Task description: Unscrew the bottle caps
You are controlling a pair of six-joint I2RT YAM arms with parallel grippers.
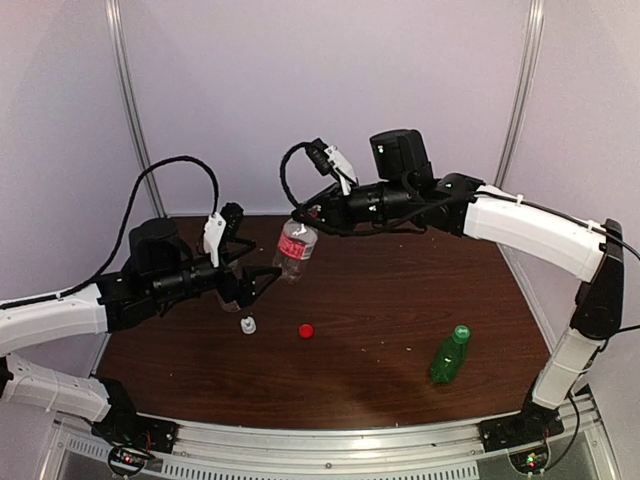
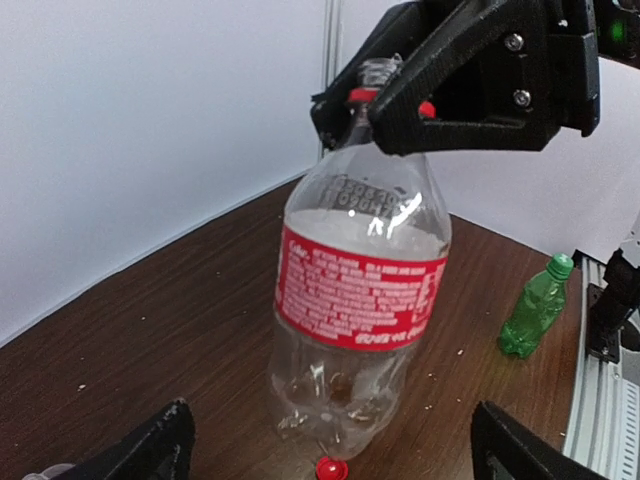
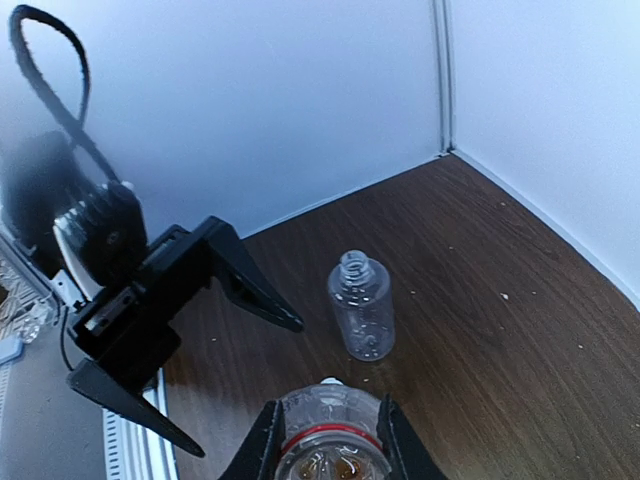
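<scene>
Nearest me, the green cap is a small round one sitting on its green bottle, which stands towards the right of the table; the cap faces up along the bottle's long axis. Left of it, well apart, the red cap lies loose on the wood, round and flat, and I cannot tell which face is up. Just beside that is the white nozzle cap, which seems to rest on its wide end with the narrow tip up. Beyond these, my left gripper is spread wide with nothing in it. Farther back, my right gripper is clamped on the neck of a red-labelled clear bottle, roughly upright, mouth bare. A small clear bottle, also uncapped, sits on the table near it.
</scene>
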